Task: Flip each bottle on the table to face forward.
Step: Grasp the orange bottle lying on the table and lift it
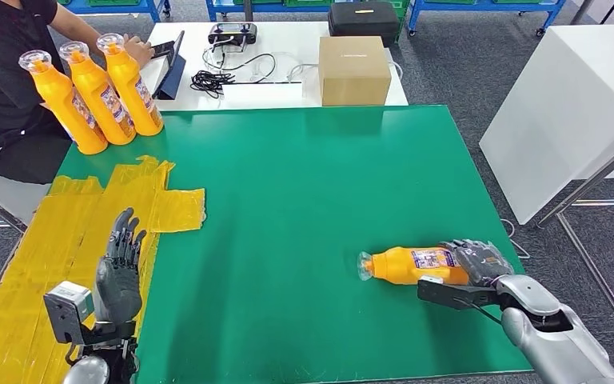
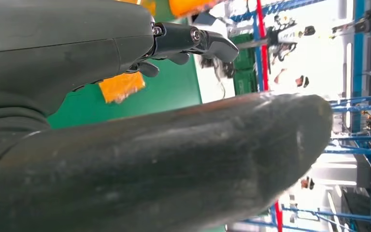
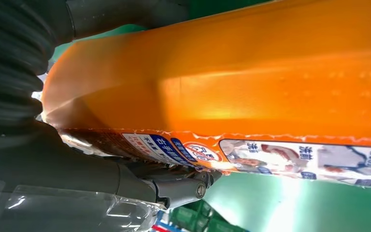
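I see a green worktop (image 1: 304, 184) patched with yellow tape (image 1: 64, 232) on its left, a white table (image 1: 288, 64) beyond it, grey carpet (image 1: 464, 64) around, blue racks (image 1: 488, 8) farther back, and a white cabinet (image 1: 568, 104) at right.

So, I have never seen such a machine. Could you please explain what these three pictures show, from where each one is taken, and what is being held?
This is a humanoid robot with two silver arms ending in many-fingered hands. The wide picture is the robot's own view from its head, looking down at a green table. The other two come from cameras at its wrists, very close behind each hand, and they are turned sideways.

The right hand grips an orange bottle lying on its side on the table; the right wrist view shows that bottle close up, with its label. The left hand holds nothing, its fingers apart, above yellow tape on the table's left part.

Three more orange bottles stand at the far left corner, beside a seated person. Behind is a white table with a cardboard box.
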